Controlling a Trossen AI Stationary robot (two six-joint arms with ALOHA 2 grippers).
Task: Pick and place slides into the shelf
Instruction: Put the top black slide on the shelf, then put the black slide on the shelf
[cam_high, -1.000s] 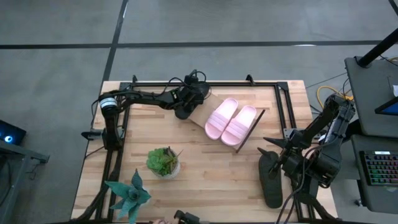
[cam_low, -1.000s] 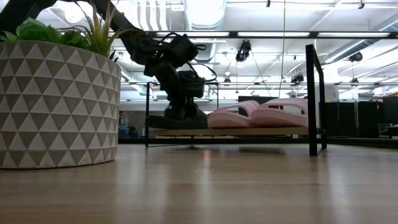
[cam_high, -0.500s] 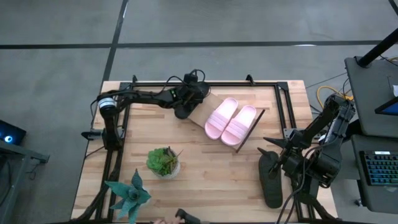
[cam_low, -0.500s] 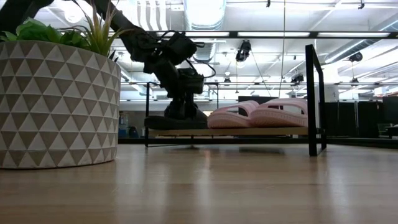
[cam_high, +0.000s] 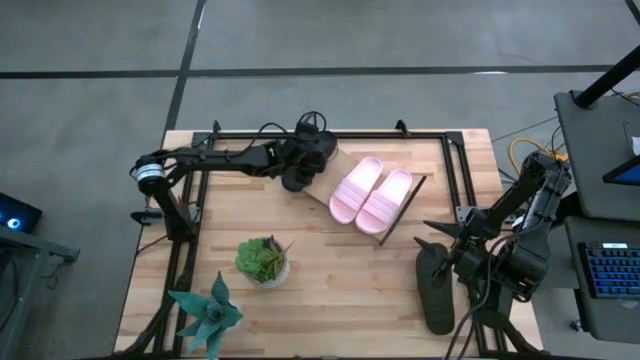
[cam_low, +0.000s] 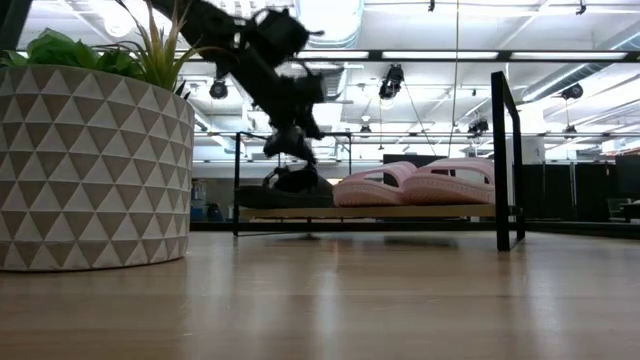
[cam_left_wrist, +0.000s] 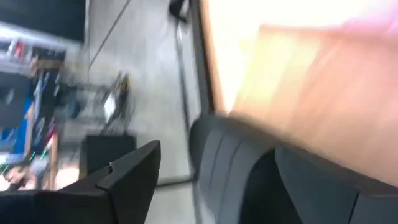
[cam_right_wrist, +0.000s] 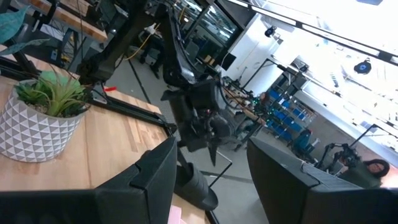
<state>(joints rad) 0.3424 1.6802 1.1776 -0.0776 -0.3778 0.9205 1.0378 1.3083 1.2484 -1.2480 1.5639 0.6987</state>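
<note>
Left gripper (cam_high: 293, 180) above shelf (cam_high: 322, 186) left end, just over black slide (cam_low: 283, 196) lying there; fingers apart, holding nothing. Two pink slides (cam_high: 371, 195) on shelf at 3 o'clock of it. Right gripper (cam_high: 432, 236) at table right edge, fingers apart; 2nd black slide (cam_high: 435, 292) on table at its 6 o'clock.

Bare tabletop (cam_high: 340, 270) lies between potted plant (cam_high: 263, 260) and black slide (cam_high: 436, 290)

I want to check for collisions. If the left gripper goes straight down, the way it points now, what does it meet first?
Most likely the black slide on the shelf. In the low view the left gripper hangs just above that slide, open and apart from it. The pink slides lie beside it, probably outside that line.
</note>
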